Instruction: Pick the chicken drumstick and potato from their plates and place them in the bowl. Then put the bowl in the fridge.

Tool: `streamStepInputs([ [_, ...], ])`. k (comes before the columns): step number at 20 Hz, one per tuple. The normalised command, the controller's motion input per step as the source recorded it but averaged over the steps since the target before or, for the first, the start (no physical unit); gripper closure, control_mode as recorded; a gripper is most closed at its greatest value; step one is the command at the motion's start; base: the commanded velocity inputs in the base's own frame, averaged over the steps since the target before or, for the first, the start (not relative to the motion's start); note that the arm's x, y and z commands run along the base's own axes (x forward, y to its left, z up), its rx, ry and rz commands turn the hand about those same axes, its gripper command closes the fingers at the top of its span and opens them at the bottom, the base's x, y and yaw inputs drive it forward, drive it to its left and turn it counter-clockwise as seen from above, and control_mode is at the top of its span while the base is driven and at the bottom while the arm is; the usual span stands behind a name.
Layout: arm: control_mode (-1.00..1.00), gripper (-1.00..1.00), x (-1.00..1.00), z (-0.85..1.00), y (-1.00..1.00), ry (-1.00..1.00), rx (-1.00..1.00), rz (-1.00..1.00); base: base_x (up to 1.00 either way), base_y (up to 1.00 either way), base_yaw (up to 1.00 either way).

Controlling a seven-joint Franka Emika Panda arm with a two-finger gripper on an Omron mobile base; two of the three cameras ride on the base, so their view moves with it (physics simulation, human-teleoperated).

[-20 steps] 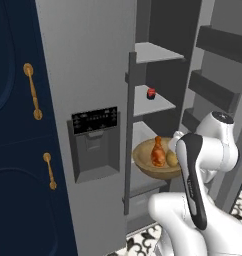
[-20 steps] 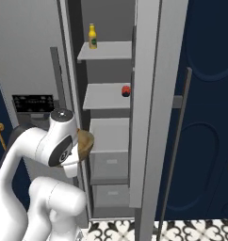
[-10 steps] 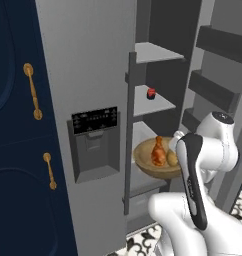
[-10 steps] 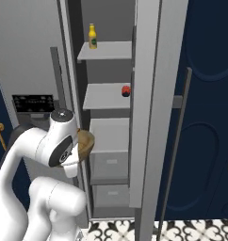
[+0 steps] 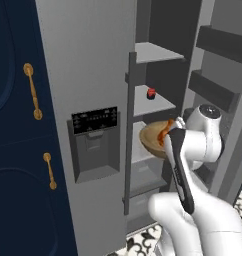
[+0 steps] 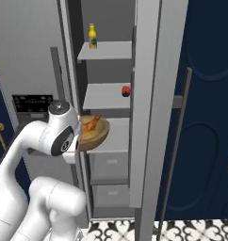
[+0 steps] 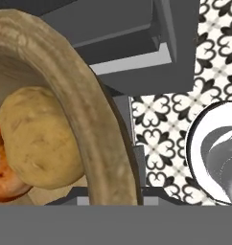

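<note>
the fridge (image 6: pixel 111 56) is seen open at centre frame, shelves (image 6: pixel 109 96) grey, patterned floor (image 7: pixel 161 124) below. the bowl (image 5: pixel 152 140), mid-frame, is held at its rim by the closed gripper, potato (image 7: pixel 39 136) and chicken drumstick (image 6: pixel 92 122) inside. a tilt or a knock against the shelf edge could spill them.

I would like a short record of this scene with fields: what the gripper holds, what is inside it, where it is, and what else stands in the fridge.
gripper: shut on the rim of the round tan-brown wooden bowl
bowl contents: the roundish tan-yellow potato and the glossy orange-brown chicken drumstick
bowl position: carried at the open tall grey fridge, level with the shelf above the white drawers
middle shelf: small red item
top shelf: yellow bottle
beside fridge: navy cabinet with gold handles
</note>
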Motion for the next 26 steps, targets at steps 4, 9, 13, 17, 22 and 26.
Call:
streamStepInputs([
  [4,-1.00,1.00,0.66,0.46,-0.13,0.00,0.10,0.00,0.00,0.00,0.00],
  [9,-1.00,1.00,0.54,0.16,-0.04,-0.02,0.01,0.03,0.00,0.00,0.00],
  [13,-1.00,1.00,0.32,0.07,0.00,-0.09,0.00,0.07,0.00,0.00,0.00],
  [17,-1.00,1.00,0.24,0.07,-0.14,-0.12,0.00,0.09,0.00,0.00,0.00],
  [22,-1.00,1.00,0.44,0.02,-0.01,-0.08,0.00,0.01,0.00,0.00,0.00],
  [26,-1.00,1.00,0.38,0.00,0.00,-0.01,0.00,-0.02,0.00,0.00,0.00],
])
